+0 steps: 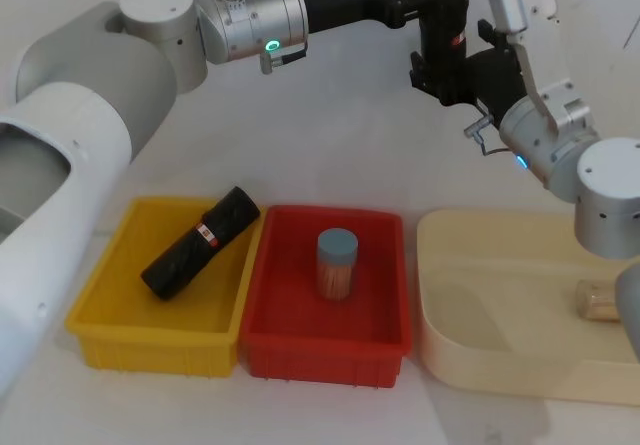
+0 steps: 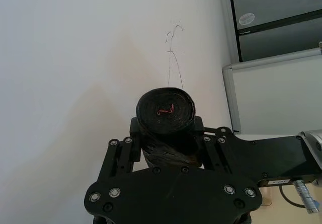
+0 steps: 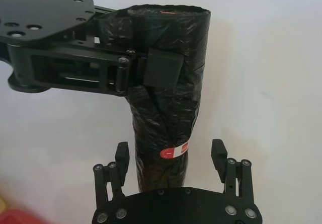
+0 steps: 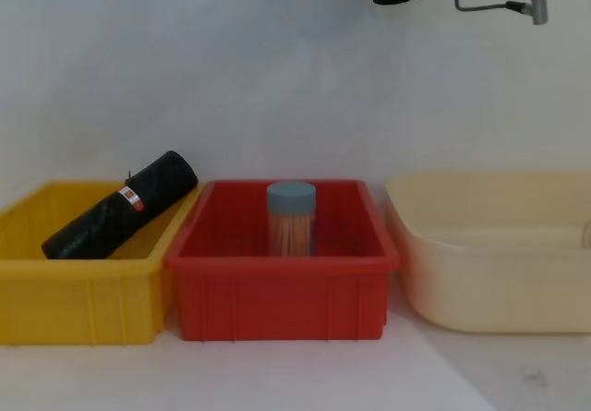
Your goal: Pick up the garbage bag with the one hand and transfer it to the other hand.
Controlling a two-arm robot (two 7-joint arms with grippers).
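The garbage bag [image 3: 168, 113], a black roll with a red-and-white label band, hangs upright in the air high above the bins. My left gripper [image 3: 151, 68], on the arm with the green ring light, is shut on its upper part. The left wrist view looks onto the roll's end [image 2: 166, 110], clamped between the fingers. My right gripper [image 3: 171, 156], on the arm with the blue ring light, is open around the roll's lower end, one finger [image 3: 122, 156] on each side with small gaps. In the head view both grippers meet at the top, somewhat right [image 1: 450, 65] of centre.
A second black roll [image 1: 200, 242] lies slanted in the yellow bin [image 1: 110, 330]. A blue-lidded clear jar [image 1: 337, 262] stands in the red bin [image 1: 325, 350]. A cream tub [image 1: 470, 350] at the right holds a small tan object [image 1: 598, 300].
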